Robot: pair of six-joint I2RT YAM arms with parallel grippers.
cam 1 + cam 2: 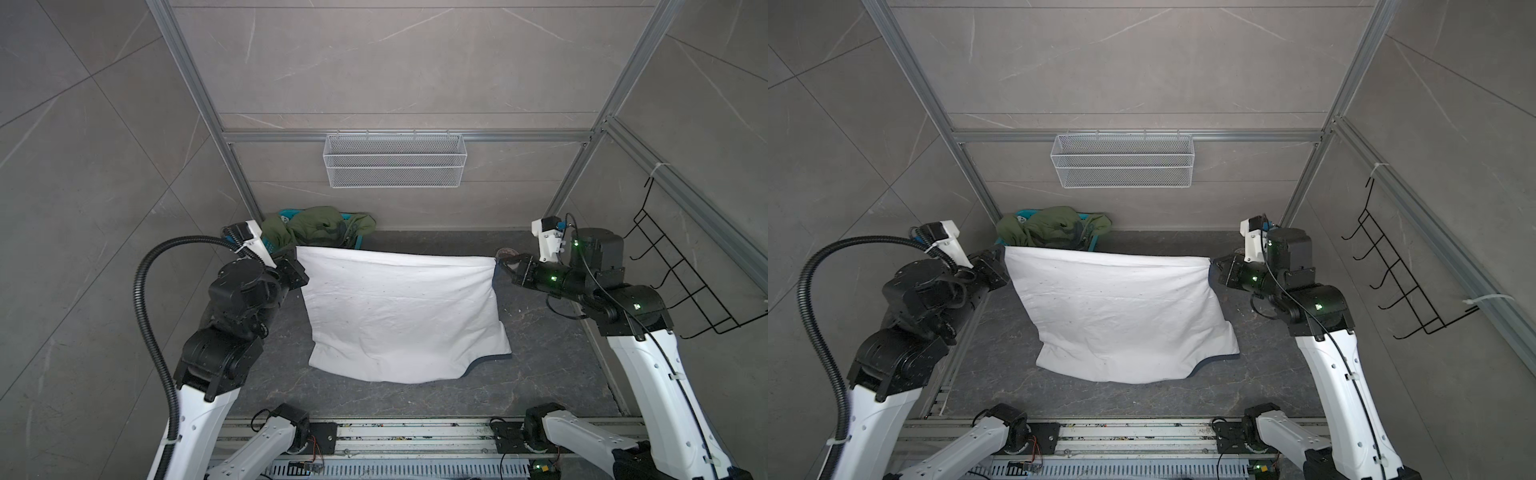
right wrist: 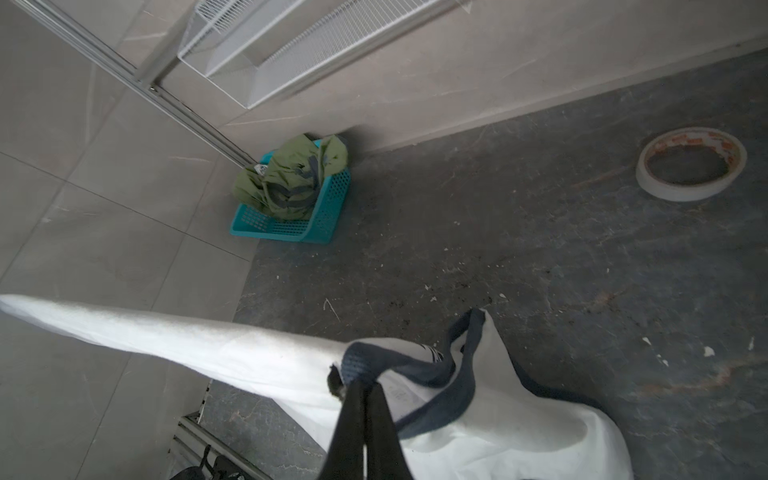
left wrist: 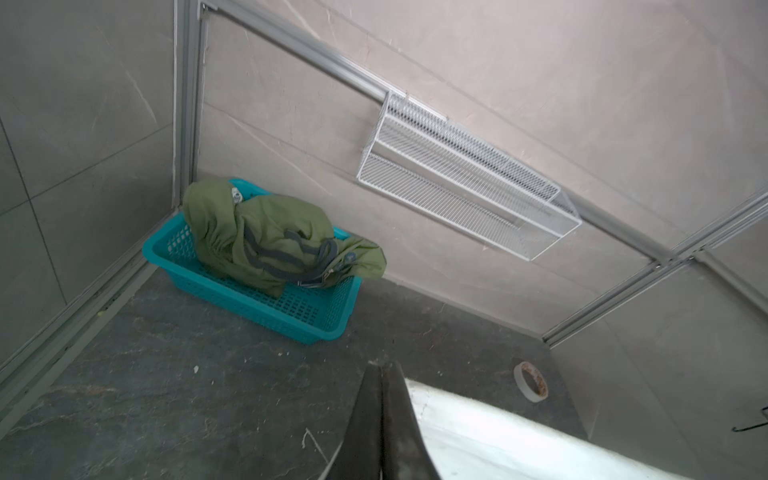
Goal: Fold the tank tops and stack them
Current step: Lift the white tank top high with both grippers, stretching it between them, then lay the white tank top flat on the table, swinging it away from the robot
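The white tank top (image 1: pixel 399 307) (image 1: pixel 1117 316) hangs stretched between my two grippers, its upper edge lifted and its lower part resting on the dark table. A navy-trimmed opening shows at its near right corner. My left gripper (image 1: pixel 297 254) (image 3: pixel 381 366) is shut on the upper left corner, with white cloth (image 3: pixel 498 436) running off beside the fingers. The upper right corner is pinched by my right gripper (image 1: pixel 496 262) (image 2: pixel 365 386), shut on the cloth at a navy trim band. The olive green tank top (image 1: pixel 316 232) (image 3: pixel 270 241) (image 2: pixel 295 178) lies crumpled in the teal basket (image 3: pixel 291 307) (image 2: pixel 324 216).
The teal basket stands in the far left corner against the wall. A roll of tape (image 2: pixel 690 164) (image 3: pixel 531 381) lies on the table at the far right, just behind my right gripper. A white wire basket (image 1: pixel 395 160) hangs on the back wall. A black wire rack (image 1: pixel 681 274) hangs on the right wall.
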